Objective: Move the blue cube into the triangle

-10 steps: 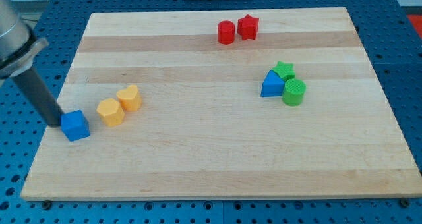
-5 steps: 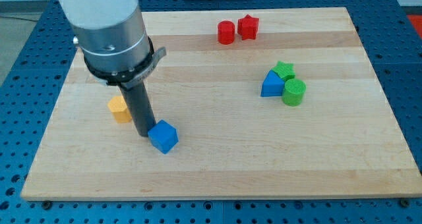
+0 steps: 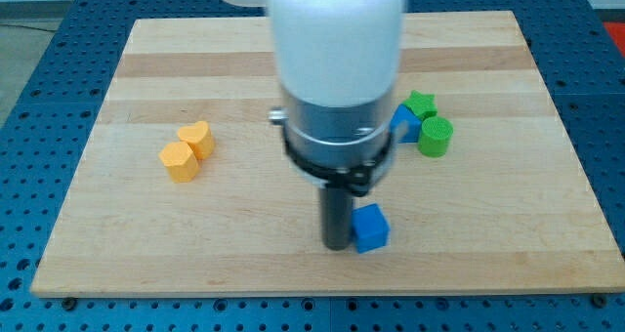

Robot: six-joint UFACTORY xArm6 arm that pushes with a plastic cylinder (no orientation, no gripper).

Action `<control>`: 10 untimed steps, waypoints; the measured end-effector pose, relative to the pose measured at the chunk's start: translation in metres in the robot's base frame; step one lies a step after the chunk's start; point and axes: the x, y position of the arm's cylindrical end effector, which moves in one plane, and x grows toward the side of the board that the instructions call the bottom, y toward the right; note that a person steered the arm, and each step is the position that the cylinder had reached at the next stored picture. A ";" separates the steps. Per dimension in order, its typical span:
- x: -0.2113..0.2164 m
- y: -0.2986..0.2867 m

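Pale wooden slab counter [image 3: 547,244] sat on a blue perforated base [image 3: 24,156]. On it: small blue cube [image 3: 370,228] near the view's bottom, centre; two orange blocks [image 3: 186,151] touching at the view's left; green star block [image 3: 422,104], green cylinder [image 3: 436,137] and partly hidden blue triangle block [image 3: 404,121] clustered at the view's right.

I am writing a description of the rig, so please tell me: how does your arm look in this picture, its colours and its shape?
My arm is a thick white cylinder, blurred here. Below it sits a grey metal section with a dark ring clamped around it. From that a straight dark rod goes down to my tip, just to the view's left of the blue cube. No cables or markings show.
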 end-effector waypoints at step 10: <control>-0.075 0.040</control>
